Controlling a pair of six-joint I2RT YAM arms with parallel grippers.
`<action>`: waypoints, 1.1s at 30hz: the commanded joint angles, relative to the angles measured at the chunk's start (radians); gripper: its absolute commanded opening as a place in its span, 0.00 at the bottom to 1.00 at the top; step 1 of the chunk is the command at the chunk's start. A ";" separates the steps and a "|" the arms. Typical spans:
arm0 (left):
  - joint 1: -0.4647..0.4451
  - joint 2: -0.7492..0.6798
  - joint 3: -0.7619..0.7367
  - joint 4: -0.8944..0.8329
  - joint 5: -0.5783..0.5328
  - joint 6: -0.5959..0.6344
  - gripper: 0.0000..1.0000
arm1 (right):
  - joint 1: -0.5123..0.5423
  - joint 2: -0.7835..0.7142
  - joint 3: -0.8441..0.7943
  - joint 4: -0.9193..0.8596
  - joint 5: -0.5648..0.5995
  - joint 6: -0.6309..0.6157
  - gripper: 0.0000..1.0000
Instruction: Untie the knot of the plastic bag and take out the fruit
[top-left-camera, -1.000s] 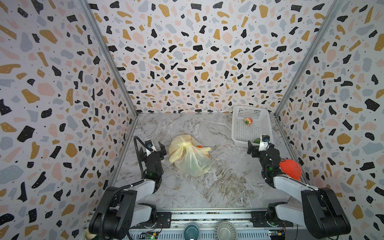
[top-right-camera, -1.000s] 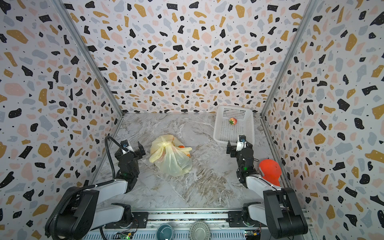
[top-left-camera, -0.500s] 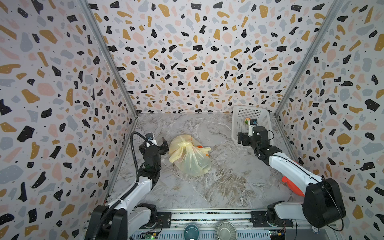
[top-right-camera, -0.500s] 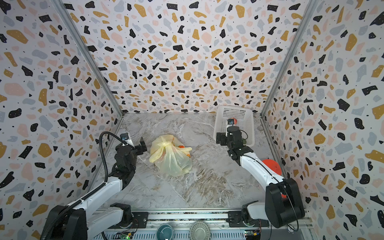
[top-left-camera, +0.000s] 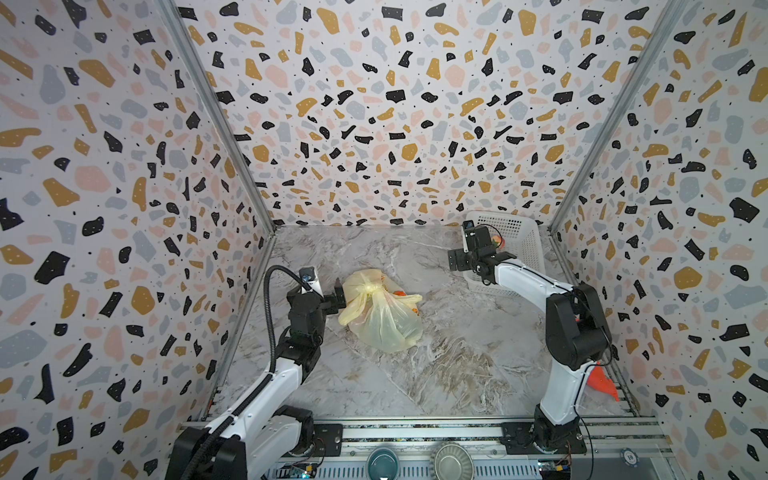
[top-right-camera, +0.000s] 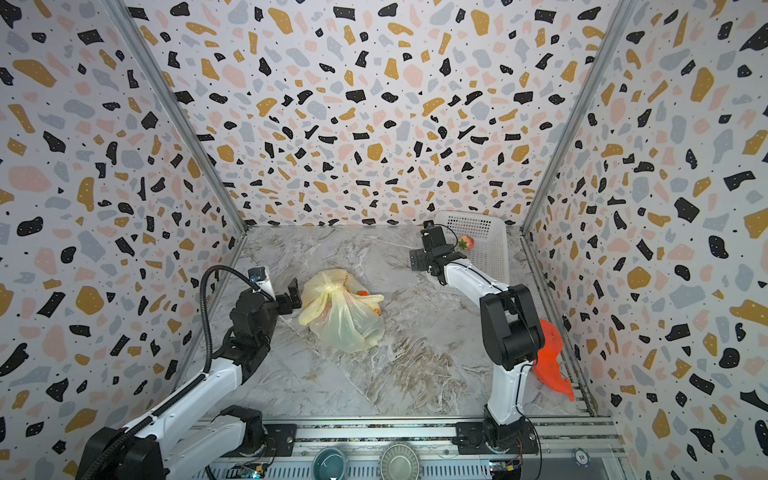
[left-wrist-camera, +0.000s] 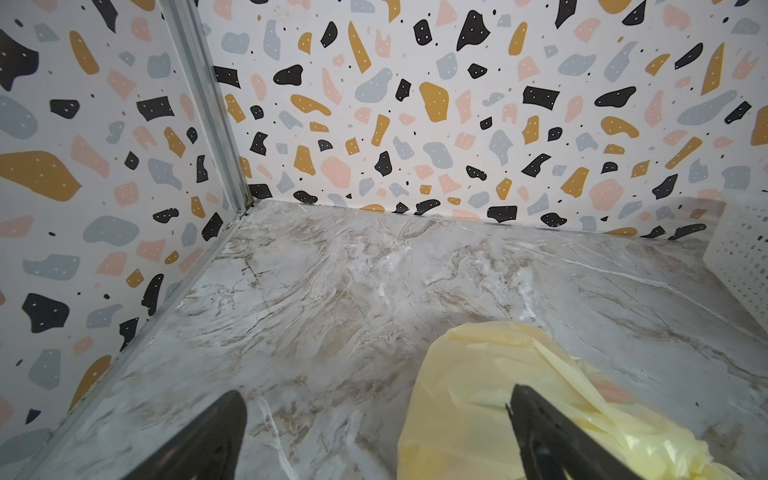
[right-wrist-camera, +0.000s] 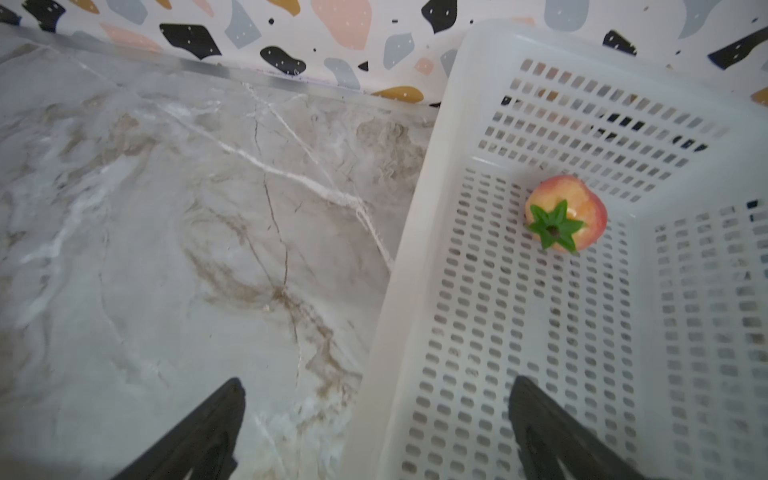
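Observation:
The pale yellow plastic bag (top-left-camera: 382, 320) (top-right-camera: 343, 320) lies tied on the marble table, left of centre. Its knot (top-left-camera: 372, 287) (top-right-camera: 335, 287) sits on the bag's far top. Orange fruit (top-left-camera: 401, 293) (top-right-camera: 364, 293) shows through the plastic. My left gripper (top-left-camera: 340, 296) (top-right-camera: 294, 296) (left-wrist-camera: 376, 399) is open right beside the bag's left side, one finger in front of the bag (left-wrist-camera: 478, 395). My right gripper (top-left-camera: 456, 260) (top-right-camera: 417, 262) (right-wrist-camera: 376, 386) is open above the white basket's left rim, holding nothing.
The white perforated basket (top-left-camera: 525, 249) (top-right-camera: 492, 245) (right-wrist-camera: 415, 249) stands at the back right with a red-yellow fruit (top-right-camera: 466, 242) (right-wrist-camera: 575, 214) in it. An orange-red object (top-left-camera: 602, 384) (top-right-camera: 548, 361) lies by the right arm's base. Two bowls (top-left-camera: 382, 463) sit on the front rail.
Both arms have unfolded and reached forward. The left gripper came up to the bag's left side. The right gripper rose to the basket's left edge.

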 joint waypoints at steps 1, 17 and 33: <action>-0.007 -0.013 0.000 0.036 0.001 -0.015 1.00 | -0.012 0.061 0.105 -0.093 0.028 -0.010 0.97; -0.013 -0.020 -0.001 0.044 0.016 -0.033 1.00 | -0.088 -0.007 0.016 -0.172 0.063 -0.070 0.94; -0.037 -0.017 0.019 0.012 0.021 -0.011 1.00 | -0.189 -0.051 -0.044 -0.190 0.077 -0.071 0.94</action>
